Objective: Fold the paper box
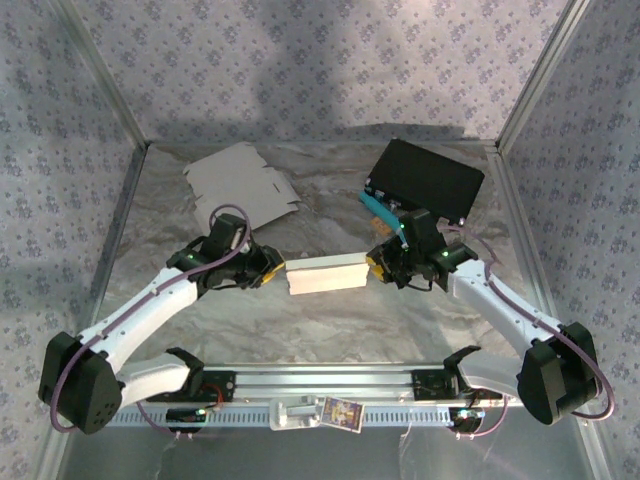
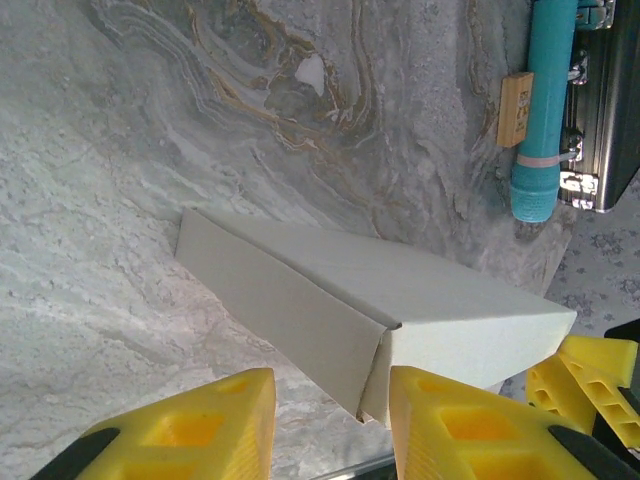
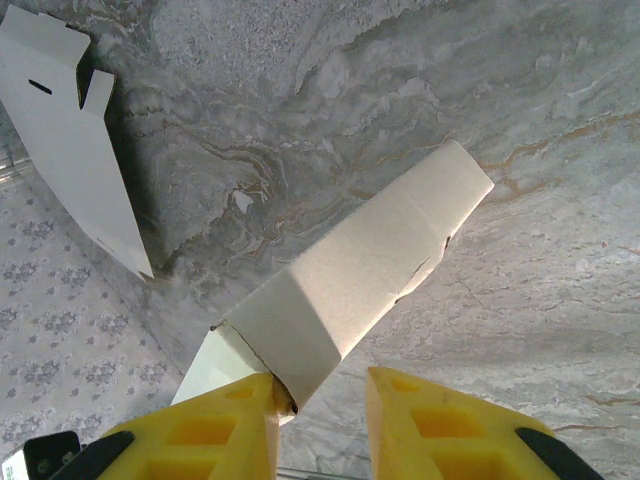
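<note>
From above, the paper box [image 1: 325, 272] lay folded shut in the middle of the desk [image 1: 330, 215]. My left end effector [image 1: 278, 272] was at the box's left end and my right end effector [image 1: 372, 266] at its right end. A flat cardboard blank [image 1: 240, 180] lay beyond the box to the left, and a black case [image 1: 428, 178] beyond it to the right. A teal tube [image 1: 385, 210] lay along the case's side nearer the box.

My left wrist camera gave what the overhead could not. My left end effector [image 2: 330, 430] stood spread, and the box [image 2: 400, 300] had its near corner in the gap. The corner was close against one yellow finger and clear of the other. It also showed a wooden tag [image 2: 515, 110] beside the tube [image 2: 545, 110], past the box.

My right wrist camera showed my right end effector [image 3: 320, 425] spread too. The box's [image 3: 370, 260] end touched one finger, and the other stood apart from it. Here the blank [image 3: 70, 150] lay well beyond the box.
</note>
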`<move>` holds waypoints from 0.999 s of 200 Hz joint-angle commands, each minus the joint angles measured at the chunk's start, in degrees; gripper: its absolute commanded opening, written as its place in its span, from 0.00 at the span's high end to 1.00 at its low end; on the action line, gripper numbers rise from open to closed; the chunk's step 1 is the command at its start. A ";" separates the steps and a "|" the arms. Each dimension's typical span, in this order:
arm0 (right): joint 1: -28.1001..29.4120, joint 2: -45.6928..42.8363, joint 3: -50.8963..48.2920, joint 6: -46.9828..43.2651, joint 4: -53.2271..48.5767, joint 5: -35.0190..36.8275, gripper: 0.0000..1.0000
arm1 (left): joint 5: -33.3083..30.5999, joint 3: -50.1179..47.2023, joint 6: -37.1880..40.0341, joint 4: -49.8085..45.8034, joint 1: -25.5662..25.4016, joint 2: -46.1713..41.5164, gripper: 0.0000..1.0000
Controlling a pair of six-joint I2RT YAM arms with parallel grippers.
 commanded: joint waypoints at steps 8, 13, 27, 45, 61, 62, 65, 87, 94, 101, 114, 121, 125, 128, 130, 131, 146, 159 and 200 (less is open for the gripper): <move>0.44 3.16 -3.84 0.70 -13.60 5.04 0.72 | 1.48 1.10 -1.94 1.32 -0.66 0.79 0.66; 0.35 3.16 -3.77 0.71 -13.60 5.07 0.72 | 1.67 0.85 -2.21 1.92 -0.78 0.84 0.66; 0.38 3.11 -3.85 0.76 -13.61 4.94 0.72 | 1.79 0.86 -2.48 2.67 -1.18 1.21 0.66; 0.35 3.13 -3.91 0.69 -13.56 4.94 0.72 | 1.56 1.44 -2.42 2.41 -1.58 1.44 0.66; 0.35 3.08 -3.86 0.71 -13.51 4.98 0.72 | 1.43 1.06 -2.66 2.39 -1.77 1.32 0.66; 0.35 3.08 -3.86 0.70 -13.56 4.96 0.72 | 1.44 1.03 -2.67 2.35 -1.81 1.32 0.66; 0.39 3.15 -3.87 0.75 -13.58 4.99 0.72 | 1.44 1.00 -2.70 2.34 -1.80 1.20 0.66; 0.35 3.16 -3.79 0.77 -13.65 4.95 0.72 | 1.46 0.48 -2.34 1.02 -1.90 0.97 0.69; 0.35 3.18 -3.77 0.79 -13.75 4.94 0.72 | 1.37 0.16 -2.25 0.73 -1.93 0.81 0.70; 0.35 3.21 -3.70 0.83 -13.69 5.04 0.72 | 1.11 -0.14 -2.17 0.54 -1.94 0.63 0.72; 0.40 3.22 -3.76 0.83 -13.79 5.04 0.72 | 0.96 -0.60 -2.21 0.37 -1.93 0.42 0.74; 0.35 3.21 -3.77 0.85 -13.86 5.12 0.72 | 0.96 -0.82 -2.16 0.59 -1.90 0.46 0.76; 0.36 3.24 -3.79 0.85 -13.83 5.18 0.72 | 1.08 -0.99 -2.15 0.84 -1.92 0.52 0.76; 0.39 3.19 -3.81 0.93 -13.86 5.12 0.72 | 1.20 -1.14 -2.14 0.91 -1.91 0.59 0.77; 0.43 3.19 -3.87 0.94 -13.86 5.19 0.72 | 1.29 -1.18 -2.09 0.99 -1.93 0.61 0.78; 0.43 3.18 -3.82 0.94 -13.86 5.15 0.72 | 1.33 -1.23 -2.08 0.99 -1.93 0.66 0.78; 0.45 3.21 -3.86 0.89 -13.80 5.15 0.72 | 1.61 -2.25 -2.00 1.37 -2.00 1.04 0.80; 0.46 3.29 -3.92 1.02 -13.69 5.14 0.72 | 2.09 -3.33 -2.07 2.30 -1.99 1.31 0.81; 0.44 3.42 -3.83 1.12 -13.88 5.32 0.72 | 2.40 -6.32 -1.00 1.78 -2.04 1.23 0.82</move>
